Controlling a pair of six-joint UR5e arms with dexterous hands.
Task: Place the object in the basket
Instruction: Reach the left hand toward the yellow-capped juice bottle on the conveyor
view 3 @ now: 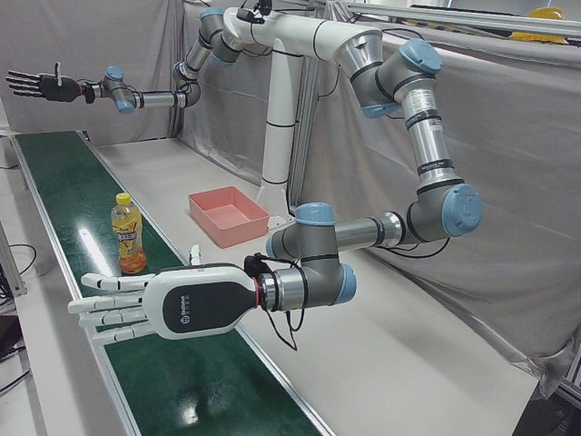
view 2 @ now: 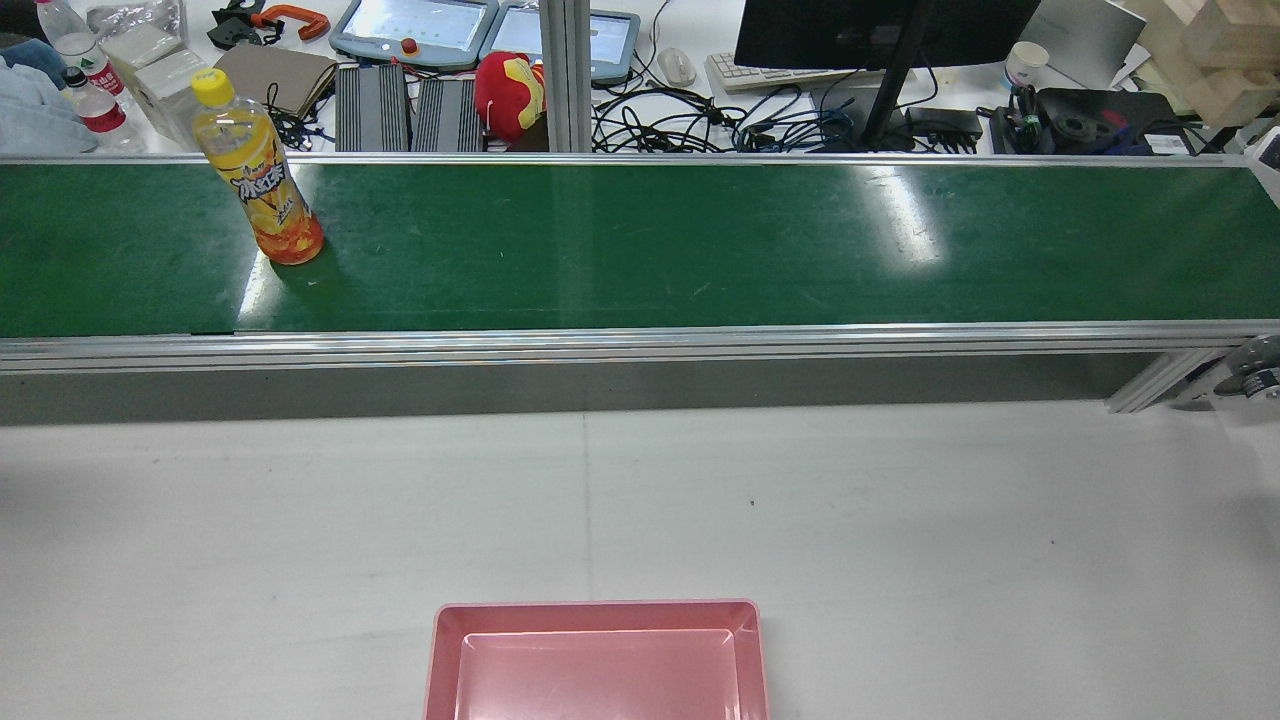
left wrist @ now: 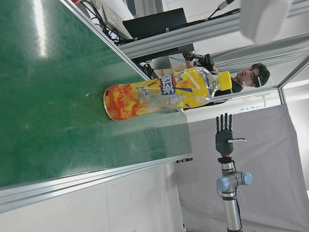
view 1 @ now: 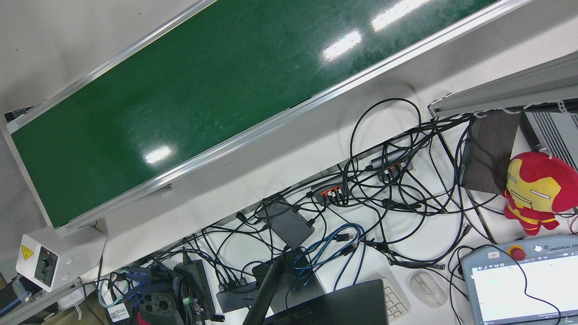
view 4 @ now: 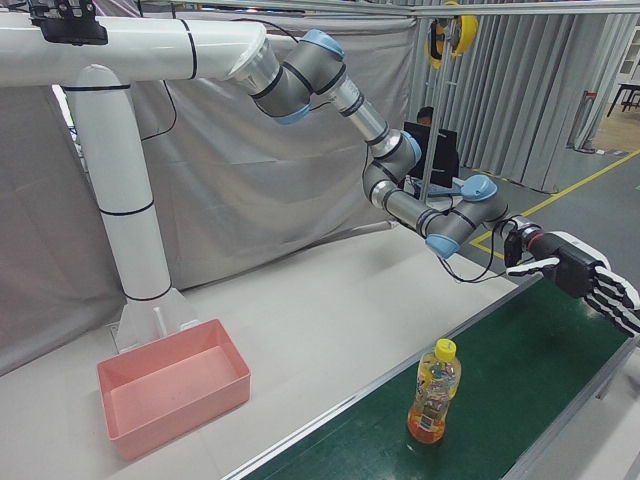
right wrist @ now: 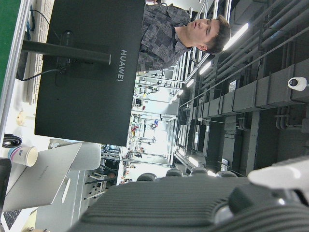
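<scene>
An orange drink bottle with a yellow cap stands upright on the green conveyor belt, toward its left end in the rear view. The pink basket sits empty on the white table at the near edge. My left hand is open and hovers over the belt a short way from the bottle, fingers stretched across the belt. It also shows in the right-front view, beyond the bottle. My right hand is open and held high, far down the belt. The rear view shows neither hand.
Behind the belt is a desk with tangled cables, a monitor stand, teach pendants and a red plush toy. The white pedestal stands behind the basket. Grey curtains close off the back.
</scene>
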